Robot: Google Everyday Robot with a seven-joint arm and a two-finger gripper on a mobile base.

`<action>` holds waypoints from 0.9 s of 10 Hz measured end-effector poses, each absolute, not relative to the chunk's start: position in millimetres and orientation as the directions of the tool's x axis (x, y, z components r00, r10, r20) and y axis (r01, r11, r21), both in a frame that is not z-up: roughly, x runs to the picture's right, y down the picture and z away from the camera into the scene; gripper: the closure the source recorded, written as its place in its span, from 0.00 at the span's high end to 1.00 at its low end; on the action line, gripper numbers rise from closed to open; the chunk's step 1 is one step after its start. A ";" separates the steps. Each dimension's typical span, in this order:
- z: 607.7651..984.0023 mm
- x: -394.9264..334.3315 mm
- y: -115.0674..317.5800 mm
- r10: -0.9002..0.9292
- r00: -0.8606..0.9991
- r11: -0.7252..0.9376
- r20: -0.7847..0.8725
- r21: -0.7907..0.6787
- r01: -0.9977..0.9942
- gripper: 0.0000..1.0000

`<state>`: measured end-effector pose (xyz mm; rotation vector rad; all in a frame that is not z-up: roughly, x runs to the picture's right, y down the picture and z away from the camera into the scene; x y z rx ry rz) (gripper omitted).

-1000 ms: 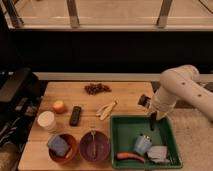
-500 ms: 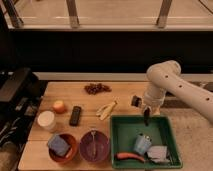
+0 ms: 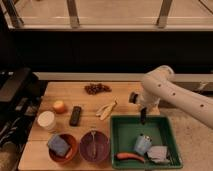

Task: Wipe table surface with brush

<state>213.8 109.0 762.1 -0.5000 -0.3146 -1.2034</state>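
The table surface (image 3: 125,96) is a light-brown wooden top spread across the middle of the camera view. My gripper (image 3: 143,116) hangs from the white arm (image 3: 165,92) at the table's right side, just above the far rim of the green tray (image 3: 125,137). A short dark slender piece points down from the gripper onto that rim. I cannot tell whether it is the brush. No other brush shows on the table or in the tray.
On the table lie dark grapes (image 3: 97,88), a banana peel (image 3: 106,108), a black remote (image 3: 75,115), an orange fruit (image 3: 60,106), a white cup (image 3: 46,120), an orange bowl (image 3: 62,146) and a purple bowl (image 3: 94,146). The tray holds a carrot (image 3: 130,157), a blue cup (image 3: 142,145) and a grey cloth (image 3: 158,153).
The arm has swung left and its gripper has moved slightly left, from just right of the middle of the tray's far rim to roughly its middle. The things on the table have not moved.
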 end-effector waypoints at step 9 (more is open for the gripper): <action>800.0 195.5 94.8 -0.834 0.215 0.078 0.507 -0.277 0.958 0.00</action>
